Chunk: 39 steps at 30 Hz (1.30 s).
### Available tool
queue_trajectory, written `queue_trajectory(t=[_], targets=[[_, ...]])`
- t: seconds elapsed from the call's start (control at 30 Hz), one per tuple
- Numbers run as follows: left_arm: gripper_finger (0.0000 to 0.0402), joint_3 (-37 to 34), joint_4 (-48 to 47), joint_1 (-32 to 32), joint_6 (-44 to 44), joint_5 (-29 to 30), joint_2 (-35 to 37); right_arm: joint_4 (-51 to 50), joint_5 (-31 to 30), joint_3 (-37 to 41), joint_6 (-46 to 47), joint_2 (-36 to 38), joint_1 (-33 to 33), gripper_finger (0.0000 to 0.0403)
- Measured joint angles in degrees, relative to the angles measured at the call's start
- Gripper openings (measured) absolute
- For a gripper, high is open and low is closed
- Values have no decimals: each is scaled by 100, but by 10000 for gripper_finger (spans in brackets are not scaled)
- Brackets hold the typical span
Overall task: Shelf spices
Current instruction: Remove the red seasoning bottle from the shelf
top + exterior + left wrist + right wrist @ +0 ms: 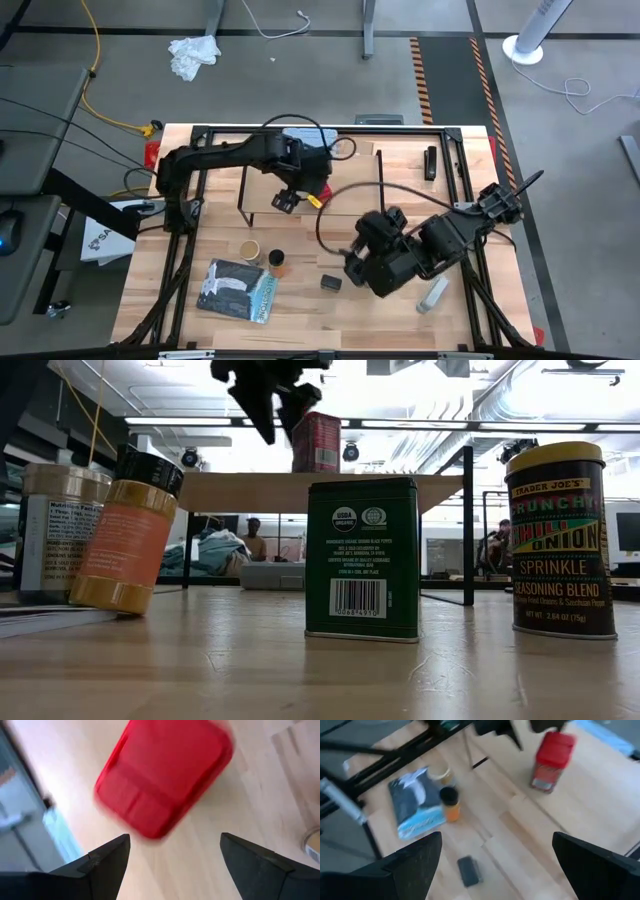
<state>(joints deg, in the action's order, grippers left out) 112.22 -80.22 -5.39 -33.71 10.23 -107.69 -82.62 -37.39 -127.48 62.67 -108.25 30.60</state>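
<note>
Above the shelf [300, 185], the left gripper [172, 851] hangs with fingers spread over the red square tin [162, 772], right gripper [495, 855] parted too

A table-level view across a light wooden tabletop [300, 680]. In the centre foreground stands a dark green rectangular tin [361, 558] with a barcode and a USDA organic seal. To its right stands a dark jar with a yellow lid [559, 540], labelled Trader Joe's Crunchy Chili Onion Sprinkle Seasoning Blend. At left an amber jar with a black cap [133, 530] leans, and a tan cylinder [57, 532] stands just behind it. Behind them a plank shelf [250, 490] carries a red tin [316, 443]. A dark gripper [275, 405] hangs just beside the tin, fingers apart. People sit far behind.
</note>
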Motion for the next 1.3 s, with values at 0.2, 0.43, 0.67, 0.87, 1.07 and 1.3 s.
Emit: queue_trajectory(t=[0.2,0.43,0.67,0.87,1.07,1.3], targets=[[307,0,-440,-192,1269,-74,623,242,-442,0,-361,-88,-653,376],[307,0,-242,-378,2331,51,2030,1127,-320,0,-1422,-604,-1664,376],[307,2,-243,-241,3401,682,3267,1153,78,0,-1511,-1087,-2340,376],[307,4,-262,-126,4165,1120,3762,873,212,-2,-1240,-1345,-2427,376],[307,4,-289,-114,4417,1282,3800,830,459,-2,-1011,-1671,-2423,376],[307,4,-294,-114,4497,1286,3624,827,282,0,-844,-1814,-2390,298]])
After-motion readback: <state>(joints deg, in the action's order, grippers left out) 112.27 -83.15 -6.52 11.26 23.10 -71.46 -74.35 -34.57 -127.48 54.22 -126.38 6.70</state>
